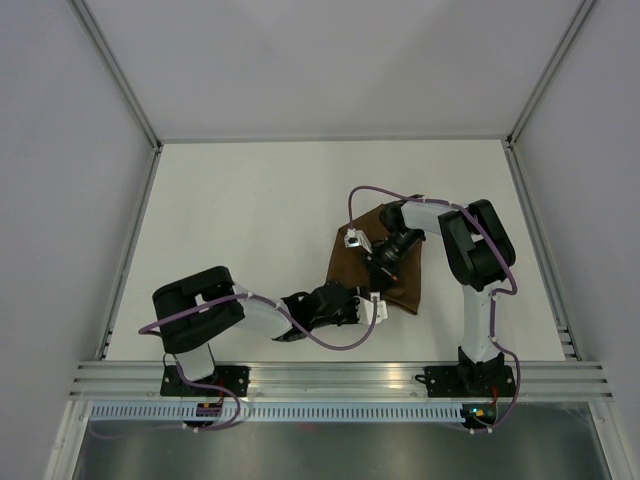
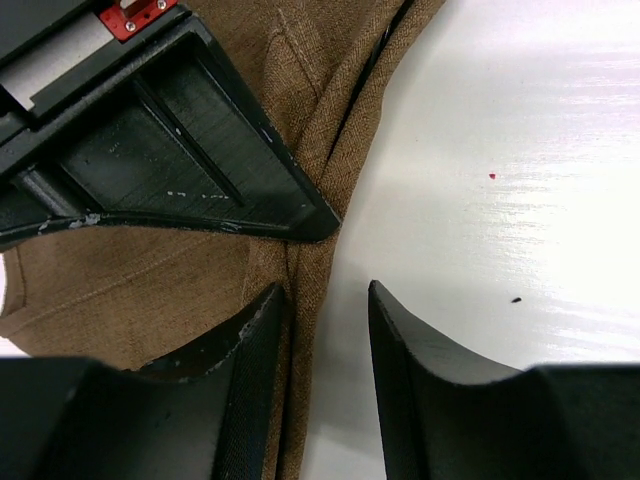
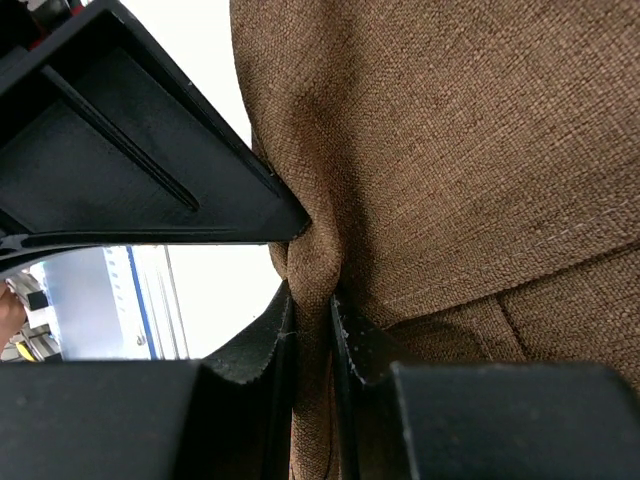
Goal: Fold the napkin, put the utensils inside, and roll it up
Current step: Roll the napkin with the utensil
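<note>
Showing napkin (image 3: 480, 150): brown, woven, folded | ridge pinched in right hand (image 3: 310, 315)

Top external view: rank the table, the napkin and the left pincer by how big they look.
Largest to smallest:
1. table
2. napkin
3. left pincer, clearly smallest though likely slightly nearer the camera.

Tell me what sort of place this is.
Probably a robotics lab test cell, not a dining room: a bare white table boxed in by plain white panels, with the left arm and right arm bolted to an aluminium rail at its near edge.
</note>
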`<state>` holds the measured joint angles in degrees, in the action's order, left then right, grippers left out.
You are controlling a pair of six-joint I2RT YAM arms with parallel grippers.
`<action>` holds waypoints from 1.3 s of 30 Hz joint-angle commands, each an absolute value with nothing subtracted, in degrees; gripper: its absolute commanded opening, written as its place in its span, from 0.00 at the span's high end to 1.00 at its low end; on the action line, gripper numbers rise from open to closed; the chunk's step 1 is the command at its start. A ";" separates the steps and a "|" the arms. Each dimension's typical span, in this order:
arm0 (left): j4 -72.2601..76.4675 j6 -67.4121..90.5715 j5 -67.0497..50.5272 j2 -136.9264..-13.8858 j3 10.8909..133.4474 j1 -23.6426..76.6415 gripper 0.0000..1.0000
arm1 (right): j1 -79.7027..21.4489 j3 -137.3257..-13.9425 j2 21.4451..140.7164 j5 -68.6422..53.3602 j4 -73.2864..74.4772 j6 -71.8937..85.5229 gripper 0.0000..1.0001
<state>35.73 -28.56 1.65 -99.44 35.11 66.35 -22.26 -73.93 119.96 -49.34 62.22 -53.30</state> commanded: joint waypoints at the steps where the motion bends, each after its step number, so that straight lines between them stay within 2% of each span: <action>1: 40.51 -34.10 5.36 -100.63 36.04 67.58 0.54 | -22.24 -72.42 124.10 -39.29 55.90 -57.30 0.99; 10: 48.51 -39.81 11.34 -102.04 34.89 68.82 0.52 | -22.15 -72.69 124.45 -39.29 56.07 -57.39 1.00; 25: 38.94 -38.32 7.47 -107.05 38.67 68.73 0.53 | -21.89 -72.51 124.63 -38.85 56.43 -57.66 0.99; 28: 36.66 -37.45 6.42 -107.58 40.16 68.73 0.62 | -21.71 -72.33 124.72 -38.94 56.34 -57.74 0.99; 32: 34.11 -35.95 5.80 -107.67 41.04 68.73 0.87 | -21.45 -72.07 124.63 -38.94 56.16 -57.83 1.00; 35: 29.03 -33.93 5.63 -107.23 42.18 68.73 0.98 | -21.36 -71.98 124.54 -38.93 55.99 -57.83 1.00; 39: 24.18 -31.21 4.92 -106.79 44.47 68.73 0.98 | -21.36 -71.54 123.75 -38.94 55.46 -57.39 0.98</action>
